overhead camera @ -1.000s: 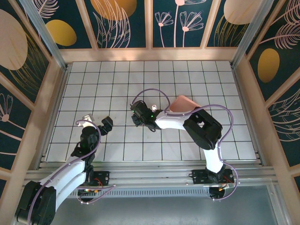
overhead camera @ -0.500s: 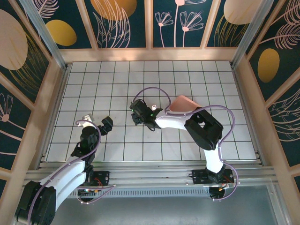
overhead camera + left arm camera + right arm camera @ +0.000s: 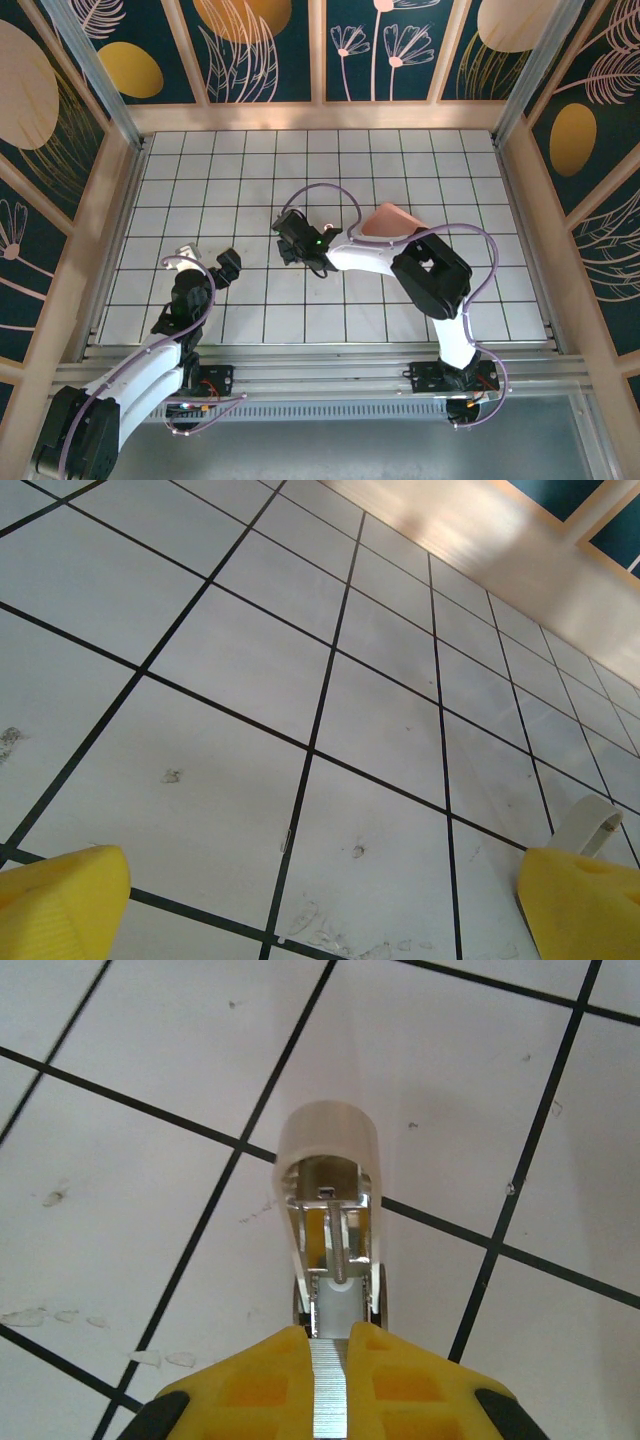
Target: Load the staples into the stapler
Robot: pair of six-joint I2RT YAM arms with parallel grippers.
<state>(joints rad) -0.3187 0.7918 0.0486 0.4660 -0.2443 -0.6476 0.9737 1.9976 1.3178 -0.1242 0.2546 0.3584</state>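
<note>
Going left to right on my feed. The left gripper (image 3: 222,268) sits near the front-left corner of the tiled worktop (image 3: 440,160) with its jaws spread wide and nothing between them. On its wrist cam I see both yellow fingertips (image 3: 60,900) at the bottom corners. A small pale curved piece (image 3: 588,825) lies just beside the right one, and I can't tell what it is.

The right gripper (image 3: 290,245) is around the middle of the worktop, a bit left of centre. Its jaws are pinched tight on a ribbed silvery strip, the staples (image 3: 328,1400) as far as I can make out. Right at its tips is the stapler (image 3: 328,1160): whitish see-through body, rounded far end, metal rail inside. I can't tell if it's touching the tiles.

The pink tray (image 3: 392,218) is right of centre, partly hidden behind the right arm.
</note>
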